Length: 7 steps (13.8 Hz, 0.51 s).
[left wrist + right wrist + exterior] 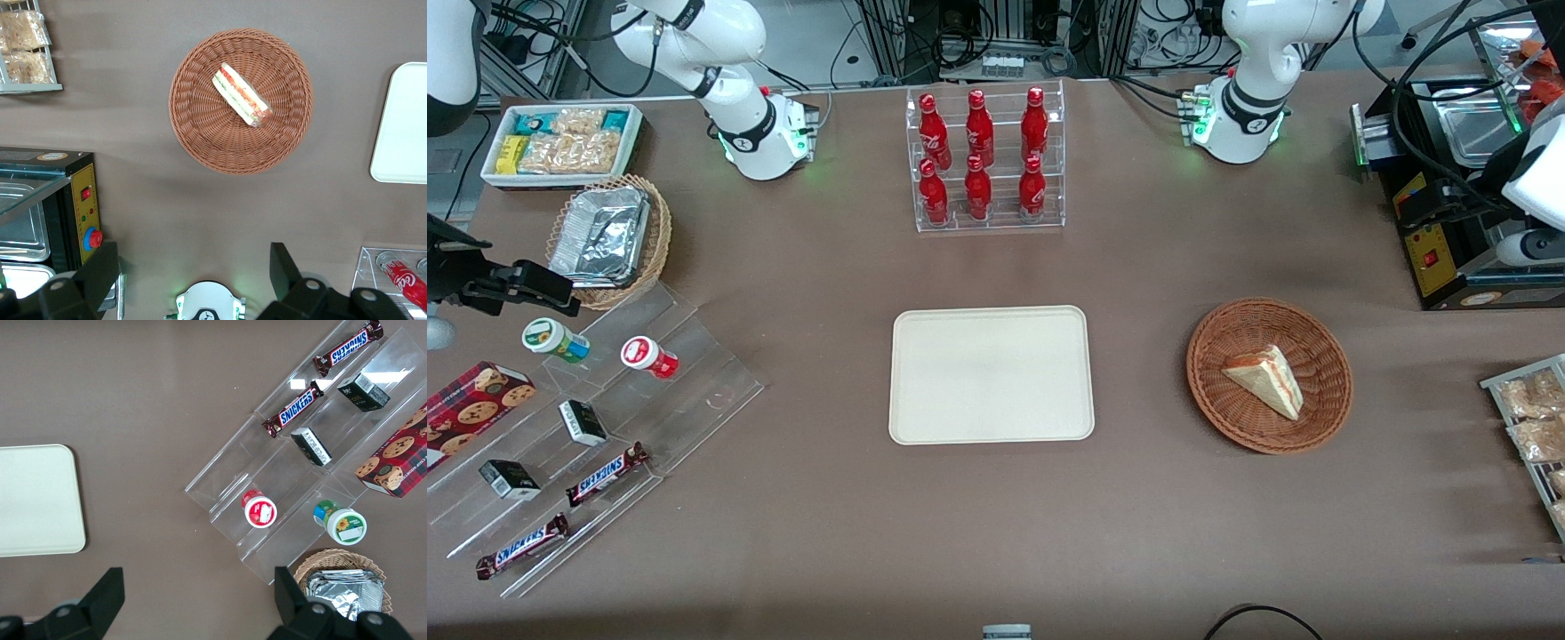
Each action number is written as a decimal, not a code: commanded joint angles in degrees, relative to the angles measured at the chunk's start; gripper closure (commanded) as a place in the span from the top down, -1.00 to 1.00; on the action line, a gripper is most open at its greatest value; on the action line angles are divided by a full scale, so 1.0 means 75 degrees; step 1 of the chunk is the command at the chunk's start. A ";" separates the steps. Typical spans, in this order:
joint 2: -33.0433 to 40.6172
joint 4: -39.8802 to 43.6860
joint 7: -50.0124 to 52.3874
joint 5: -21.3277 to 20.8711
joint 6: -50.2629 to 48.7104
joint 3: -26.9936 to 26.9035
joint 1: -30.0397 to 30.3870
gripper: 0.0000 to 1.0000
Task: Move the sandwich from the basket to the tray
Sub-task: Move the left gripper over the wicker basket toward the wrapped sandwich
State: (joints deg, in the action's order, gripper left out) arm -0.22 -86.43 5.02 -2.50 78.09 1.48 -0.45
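- Nearest the front camera of the task's things, I've got the flat cream-coloured rectangular tray (991, 374) with rounded corners and a low rim, lying bare on the brown table (996, 533).
- Beside it, toward the working arm's end of the table, sits the round reddish-brown woven wicker basket (1227, 338), shallow and coarse-ribbed.
- Inside that basket lies the triangular sandwich wedge (1264, 380), pale soft bread with red, orange and green filling on its cut face. It rests on the basket floor, not yet lifted.
- From my wrist camera, the left arm's gripper (193, 267) hangs high over the table with its two dark fingers (283, 263) spread wide and nothing between them.
- The relation that matters: the sandwich (241, 95) is well apart from the gripper, ahead of the fingertips and below. Its long edge runs diagonally to the line between the fingers.
- My read: I'd need to travel over the basket (200, 140), turn the wrist to straddle the wedge's narrow thickness, then descend. Squeeze gently, since the bread looks soft.
- Farther from the front camera, a clear acrylic rack of red bottles (984, 160) stands near the arm bases.
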 commanded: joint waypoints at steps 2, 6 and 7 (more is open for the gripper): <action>0.0006 0.0145 -0.0095 0.0076 -0.0193 -0.0009 0.0001 1.00; -0.0415 -0.0018 0.0057 0.0006 0.0075 0.0026 -0.0046 1.00; -0.0451 -0.0112 0.0069 -0.0006 0.0227 0.0026 -0.0045 1.00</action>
State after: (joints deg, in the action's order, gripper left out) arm -2.31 -86.89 5.06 -2.50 78.50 1.67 -0.50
